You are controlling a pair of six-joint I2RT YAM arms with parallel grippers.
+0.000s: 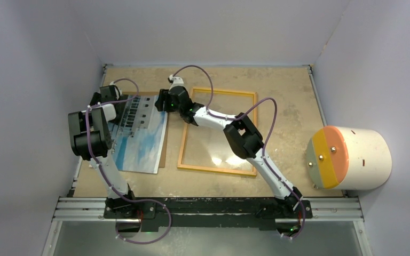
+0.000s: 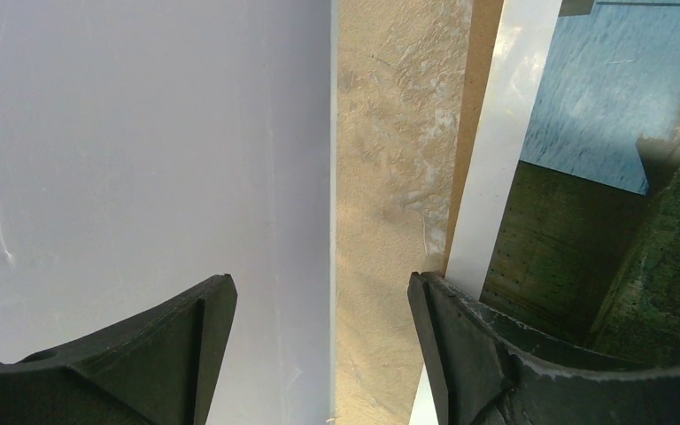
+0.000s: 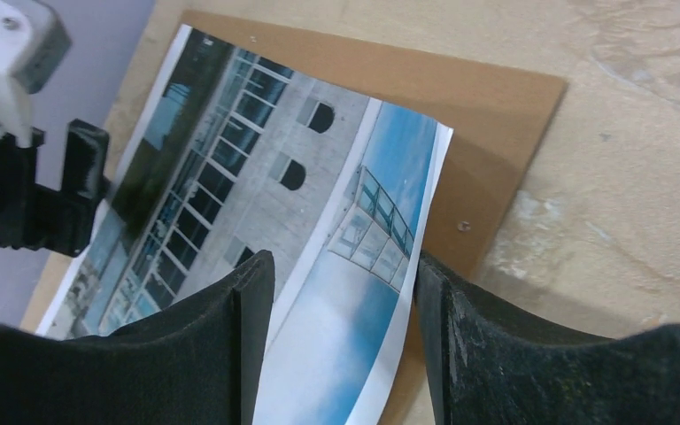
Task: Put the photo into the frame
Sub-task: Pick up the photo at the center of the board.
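The photo [image 1: 141, 138], a white building under blue sky, lies face up on the brown backing board [image 1: 163, 156] at the table's left. The yellow frame [image 1: 219, 170] lies flat just right of it, with a clear, shiny pane inside. My right gripper [image 1: 160, 101] is open at the photo's far right corner. In the right wrist view its jaws [image 3: 341, 266] straddle the photo's [image 3: 257, 177] curled-up right edge over the board [image 3: 496, 97]. My left gripper [image 1: 116, 105] is open at the photo's far left corner. In its wrist view [image 2: 319, 292] the right finger [image 2: 460, 345] overlaps the photo's white border [image 2: 505, 133].
A large white cylinder with an orange and yellow end face [image 1: 352, 157] lies at the table's right edge. The grey wall [image 2: 142, 159] stands close beside the left gripper. A metal rail [image 1: 208, 205] runs along the near edge.
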